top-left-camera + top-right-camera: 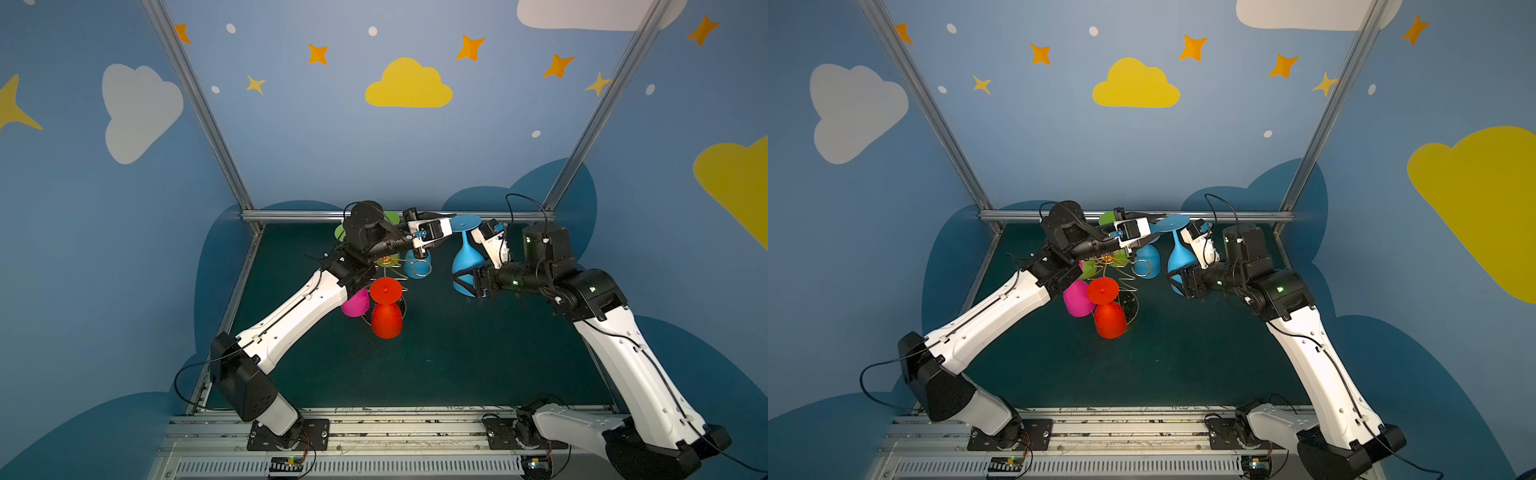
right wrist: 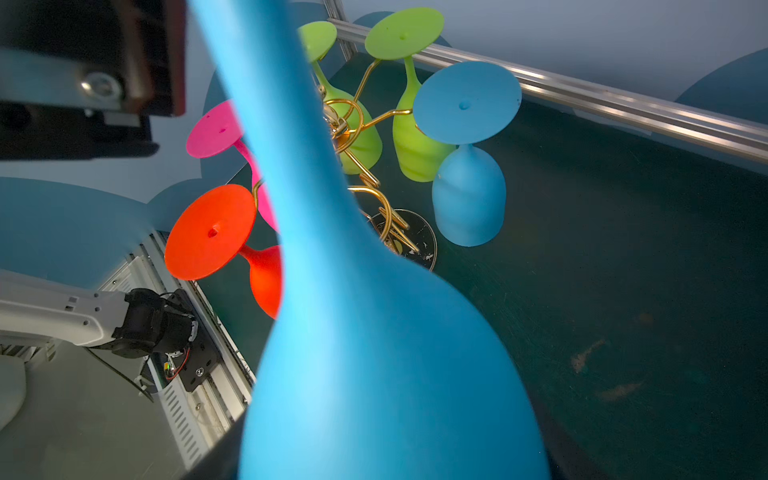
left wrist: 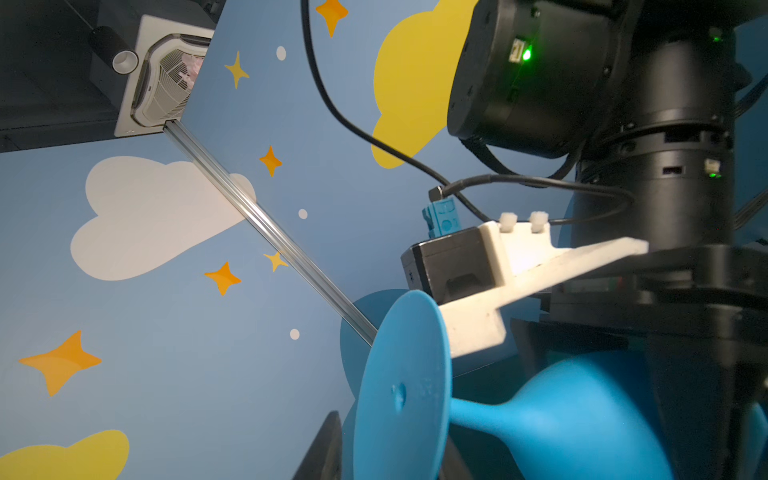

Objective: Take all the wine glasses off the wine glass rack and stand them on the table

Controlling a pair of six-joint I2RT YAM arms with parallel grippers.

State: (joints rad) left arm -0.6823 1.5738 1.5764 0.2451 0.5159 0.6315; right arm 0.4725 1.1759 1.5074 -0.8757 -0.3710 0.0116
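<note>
Where it is held bowl-down in the air, the blue wine glass is well off the rack, to that stand's right in both top views. No wire loop touches it.

Stem tilted, round foot uppermost and leaning toward the back rail.

Right gripper: black fingers clamped across the wide lower part of the bowl, one on each side. Firm hold on the glass. In the right wrist view the bowl fills the foreground, stem running up and away.

Left gripper: reaches in from the left at the height of the foot, tips right at the disc's rim. In the left wrist view the foot stands at a slant, with one dark finger just beside its flat face. Still closing; these fingers do not yet pinch the foot, only bracket it.

Rack beyond, gold wire on a round dark base. Five glasses hang from it upside down: second blue glass nearest the held one, two green glasses behind, pink glass and red glass on the side toward the left arm.

Dark green table underneath.
</note>
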